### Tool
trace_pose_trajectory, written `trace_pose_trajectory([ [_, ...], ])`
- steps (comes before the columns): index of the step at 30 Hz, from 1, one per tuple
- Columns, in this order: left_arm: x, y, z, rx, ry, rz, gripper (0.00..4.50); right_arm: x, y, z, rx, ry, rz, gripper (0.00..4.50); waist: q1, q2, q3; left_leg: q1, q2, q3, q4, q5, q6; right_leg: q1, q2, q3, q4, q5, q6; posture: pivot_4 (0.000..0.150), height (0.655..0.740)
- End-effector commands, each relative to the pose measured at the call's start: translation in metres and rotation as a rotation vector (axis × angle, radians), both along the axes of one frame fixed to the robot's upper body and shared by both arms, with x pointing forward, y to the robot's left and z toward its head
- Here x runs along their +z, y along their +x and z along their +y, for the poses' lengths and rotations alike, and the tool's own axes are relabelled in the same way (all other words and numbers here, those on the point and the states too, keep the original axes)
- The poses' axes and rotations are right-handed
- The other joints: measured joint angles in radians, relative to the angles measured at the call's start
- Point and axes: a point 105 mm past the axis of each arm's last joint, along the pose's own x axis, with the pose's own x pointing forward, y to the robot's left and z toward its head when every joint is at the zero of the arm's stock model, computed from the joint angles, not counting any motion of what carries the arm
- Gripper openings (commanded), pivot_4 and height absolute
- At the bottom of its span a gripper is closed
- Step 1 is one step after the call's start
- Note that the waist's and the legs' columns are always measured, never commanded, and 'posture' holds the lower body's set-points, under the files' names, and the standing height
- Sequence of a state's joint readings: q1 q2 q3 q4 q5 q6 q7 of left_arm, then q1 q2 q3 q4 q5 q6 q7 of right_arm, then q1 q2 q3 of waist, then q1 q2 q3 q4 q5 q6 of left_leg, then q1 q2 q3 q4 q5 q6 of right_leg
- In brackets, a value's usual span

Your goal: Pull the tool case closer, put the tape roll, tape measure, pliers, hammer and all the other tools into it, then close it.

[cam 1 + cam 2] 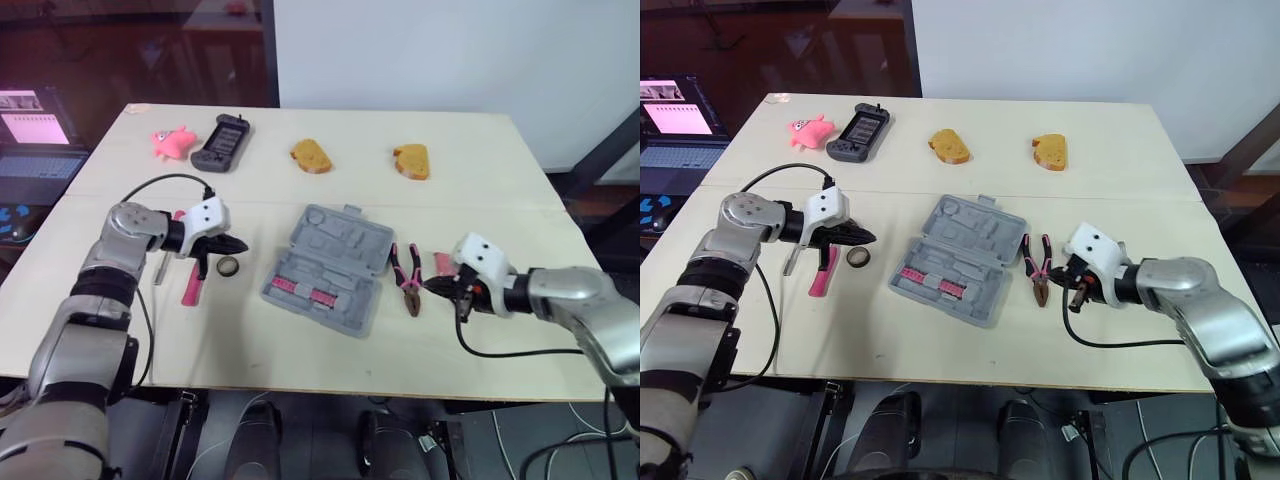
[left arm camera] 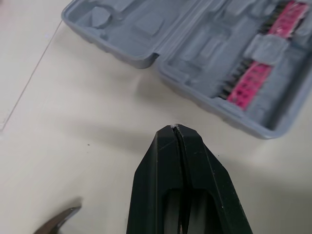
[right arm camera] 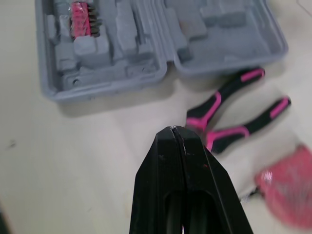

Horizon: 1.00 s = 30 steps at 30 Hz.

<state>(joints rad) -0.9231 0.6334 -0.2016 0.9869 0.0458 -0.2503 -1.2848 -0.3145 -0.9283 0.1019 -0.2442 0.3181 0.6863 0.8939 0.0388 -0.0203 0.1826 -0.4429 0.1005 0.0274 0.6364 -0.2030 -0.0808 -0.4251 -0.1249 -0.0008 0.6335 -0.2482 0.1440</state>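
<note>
The grey tool case [image 1: 325, 262] lies open in the middle of the tabletop [image 1: 300, 350], its lid half toward the upper right and its tray half, with pink bit strips, toward the lower left, so its long spread runs on a diagonal. Just right of it the pliers [image 1: 411, 292] lie lengthwise up the frame, pink-and-black handles toward the top, nose toward the bottom, with the pink tape measure [image 1: 443, 263] just beside them. The right gripper [image 1: 430, 286], fingers pressed together on nothing, sits beside the pliers' nose. Left of the case are the tape roll [image 1: 228, 273] and the pink-handled hammer [image 1: 190, 286]; the left gripper [image 1: 238, 243], also pressed together and empty, hangs just above the roll, pointing at the case. Along the far side sit a pink plush toy [image 1: 172, 141], a dark handheld device [image 1: 221, 143] and two bread slices [image 1: 311, 156], well apart from the tools. Bare tabletop lies below the case, down to the near edge
</note>
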Motion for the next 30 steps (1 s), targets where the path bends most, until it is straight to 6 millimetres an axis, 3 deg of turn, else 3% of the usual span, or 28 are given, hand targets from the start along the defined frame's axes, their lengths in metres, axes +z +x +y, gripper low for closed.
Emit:
trace_pose_trajectory([
  [1,0.003,0.011,-0.005,0.028,0.013,-0.054,0.0,-0.005,0.011,0.007,0.027,-0.031,-0.009,0.03,0.0,0.0,0.0,0.0,0.0,0.0,0.0,0.0,0.0,0.0,0.0,0.0,0.0,0.0,0.0,0.15,0.7207],
  [13,-0.01,0.032,-0.03,0.133,0.01,-0.071,0.0,-0.03,0.046,0.023,-0.018,-0.058,-0.001,0.03,-0.001,0.0,0.0,0.0,0.0,0.0,0.0,0.0,-0.001,0.0,0.0,0.0,0.0,0.0,0.0,0.15,0.7207],
  [30,-0.033,0.033,-0.055,0.132,0.042,-0.061,0.0,-0.05,0.064,0.045,0.051,-0.055,0.032,0.03,-0.002,0.0,0.0,0.001,0.0,0.0,-0.003,0.003,-0.006,0.0,0.0,-0.001,0.0,0.0,0.001,0.15,0.7207],
])
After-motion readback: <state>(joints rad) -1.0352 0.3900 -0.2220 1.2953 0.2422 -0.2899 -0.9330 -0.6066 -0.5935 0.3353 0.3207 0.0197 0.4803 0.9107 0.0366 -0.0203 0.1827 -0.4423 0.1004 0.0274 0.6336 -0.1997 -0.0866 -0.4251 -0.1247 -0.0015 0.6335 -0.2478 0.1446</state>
